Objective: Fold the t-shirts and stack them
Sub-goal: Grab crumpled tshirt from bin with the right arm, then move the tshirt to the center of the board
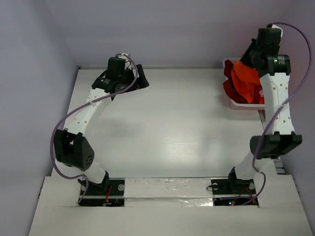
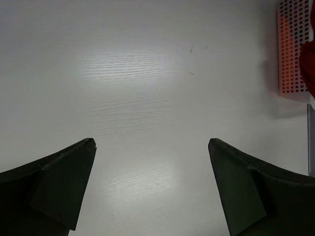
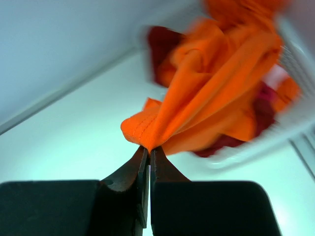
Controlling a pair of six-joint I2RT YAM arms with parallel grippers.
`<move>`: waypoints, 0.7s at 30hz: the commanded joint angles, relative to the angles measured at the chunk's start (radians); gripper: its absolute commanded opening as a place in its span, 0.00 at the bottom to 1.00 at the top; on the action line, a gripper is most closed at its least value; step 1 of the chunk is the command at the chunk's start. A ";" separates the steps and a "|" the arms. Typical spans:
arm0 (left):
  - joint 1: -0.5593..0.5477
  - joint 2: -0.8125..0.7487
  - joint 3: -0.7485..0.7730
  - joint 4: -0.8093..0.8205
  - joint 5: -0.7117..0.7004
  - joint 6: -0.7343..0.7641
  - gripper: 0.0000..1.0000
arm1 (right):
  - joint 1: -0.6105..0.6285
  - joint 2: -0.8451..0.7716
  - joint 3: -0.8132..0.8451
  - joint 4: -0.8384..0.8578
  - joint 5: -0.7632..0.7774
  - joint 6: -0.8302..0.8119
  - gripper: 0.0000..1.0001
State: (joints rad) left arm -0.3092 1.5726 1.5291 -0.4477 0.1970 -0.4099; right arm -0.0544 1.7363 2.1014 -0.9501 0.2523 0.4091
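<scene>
The bright orange t-shirt [image 1: 246, 78] hangs bunched above the white lattice basket [image 1: 242, 104] at the far right of the table. My right gripper [image 3: 149, 148] is shut on a hemmed fold of the orange t-shirt [image 3: 206, 103] and holds it up. Dark red t-shirts [image 1: 230, 84] lie in the basket under it; they also show in the right wrist view [image 3: 160, 44]. My left gripper [image 2: 151, 143] is open and empty, raised over bare table at the far left [image 1: 129, 78].
The basket's lattice wall [image 2: 290, 49] shows at the right edge of the left wrist view, with dark red fabric [image 2: 308, 61] over its rim. Walls close in the table on the left, back and right. A strip of tape runs along the near edge [image 1: 167, 187].
</scene>
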 commanded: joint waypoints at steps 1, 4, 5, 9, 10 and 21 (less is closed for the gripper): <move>-0.031 -0.011 -0.049 0.056 -0.028 -0.023 0.99 | 0.156 -0.125 0.086 0.080 -0.258 -0.084 0.00; -0.053 -0.025 -0.089 0.070 -0.048 -0.038 0.99 | 0.320 -0.161 0.158 0.067 -0.357 -0.128 0.00; -0.053 -0.031 -0.110 0.073 -0.051 -0.047 0.99 | 0.358 -0.156 0.202 0.042 -0.367 -0.130 0.00; -0.053 -0.097 -0.204 0.110 -0.059 -0.078 0.99 | 0.540 -0.116 0.457 -0.041 -0.377 -0.142 0.00; -0.062 -0.108 -0.227 0.119 -0.059 -0.084 0.99 | 0.571 -0.122 0.503 -0.035 -0.387 -0.138 0.00; -0.062 -0.298 -0.429 0.133 -0.166 -0.139 0.99 | 0.864 -0.166 0.535 0.037 -0.421 -0.127 0.00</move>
State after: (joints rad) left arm -0.3664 1.3605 1.1194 -0.3553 0.0784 -0.5266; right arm 0.7376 1.5425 2.5561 -0.9699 -0.1398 0.2989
